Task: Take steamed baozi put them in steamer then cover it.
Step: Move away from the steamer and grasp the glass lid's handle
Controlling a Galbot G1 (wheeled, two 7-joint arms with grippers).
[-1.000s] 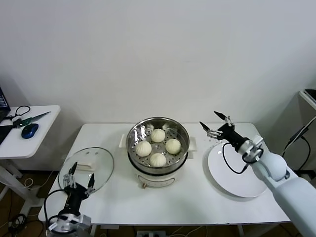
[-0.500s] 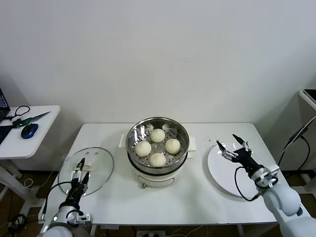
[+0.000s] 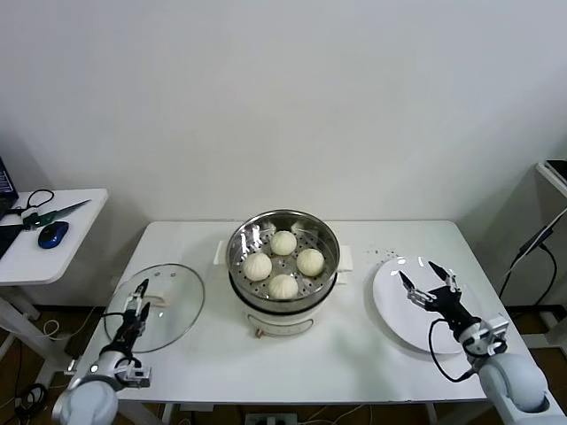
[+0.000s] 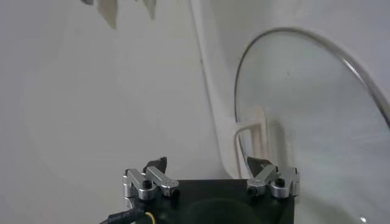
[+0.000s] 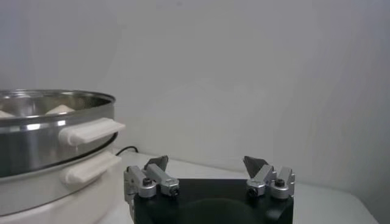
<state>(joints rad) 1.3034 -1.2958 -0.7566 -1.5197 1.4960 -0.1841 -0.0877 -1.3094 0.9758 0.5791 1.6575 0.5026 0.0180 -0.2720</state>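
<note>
Left tool [image 3: 135, 305] seemingly spread over cover [image 3: 156, 305] rim

I note the right gripper [image 3: 429, 280] has withdrawn from beside the steamer [image 3: 283, 257] toward the counter's front right corner, now over the white plate [image 3: 396, 310]. The left gripper [image 3: 137, 299] advanced from the front left edge onto the glass cover [image 3: 177, 297].

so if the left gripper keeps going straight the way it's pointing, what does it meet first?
Probably the cover: the left gripper sits open at its near edge, aimed at the handle. Height above the glass is unclear.
</note>
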